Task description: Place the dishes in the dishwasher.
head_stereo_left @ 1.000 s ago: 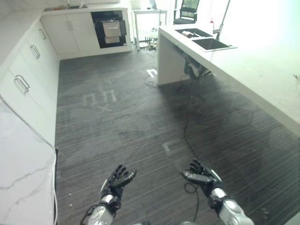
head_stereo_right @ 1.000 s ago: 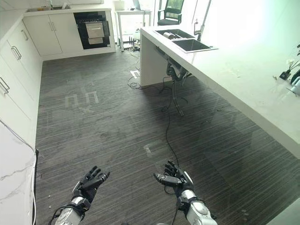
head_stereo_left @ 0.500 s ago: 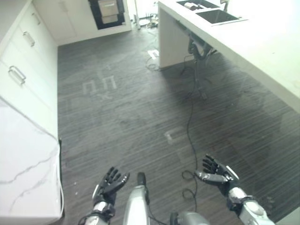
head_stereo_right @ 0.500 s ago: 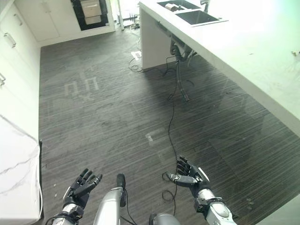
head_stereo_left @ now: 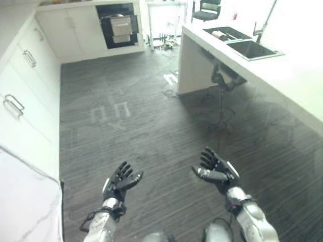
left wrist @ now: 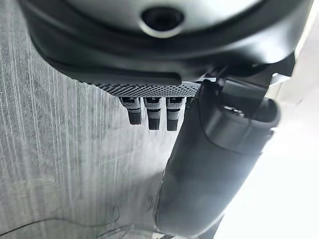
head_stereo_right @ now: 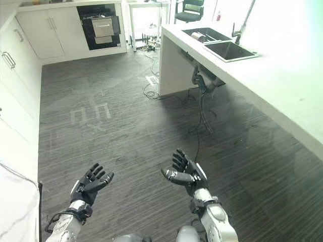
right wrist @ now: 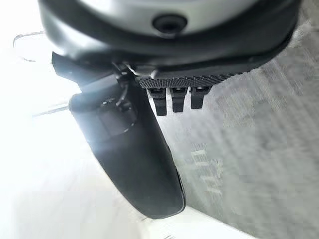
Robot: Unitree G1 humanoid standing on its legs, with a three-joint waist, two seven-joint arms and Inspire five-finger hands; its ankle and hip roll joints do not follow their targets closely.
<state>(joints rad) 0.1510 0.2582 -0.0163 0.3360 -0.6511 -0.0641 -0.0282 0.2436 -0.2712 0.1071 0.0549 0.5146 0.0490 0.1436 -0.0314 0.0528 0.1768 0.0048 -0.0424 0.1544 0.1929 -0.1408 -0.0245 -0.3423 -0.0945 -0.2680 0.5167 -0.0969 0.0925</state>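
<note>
Dark floor [head_stereo_left: 151, 126] between cabinets [head_stereo_left: 30, 101] and counter [head_stereo_left: 282, 75]; both hands [head_stereo_left: 121, 182] [head_stereo_left: 217, 169] open, empty.

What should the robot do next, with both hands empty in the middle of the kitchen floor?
Probably walk toward the sink at the far end of the white counter. The left robot hand and right robot hand are both open and hold nothing, and a roll-like item lies in the basin beside the sink. The dark open appliance in the far cabinets may be the dishwasher.
</note>
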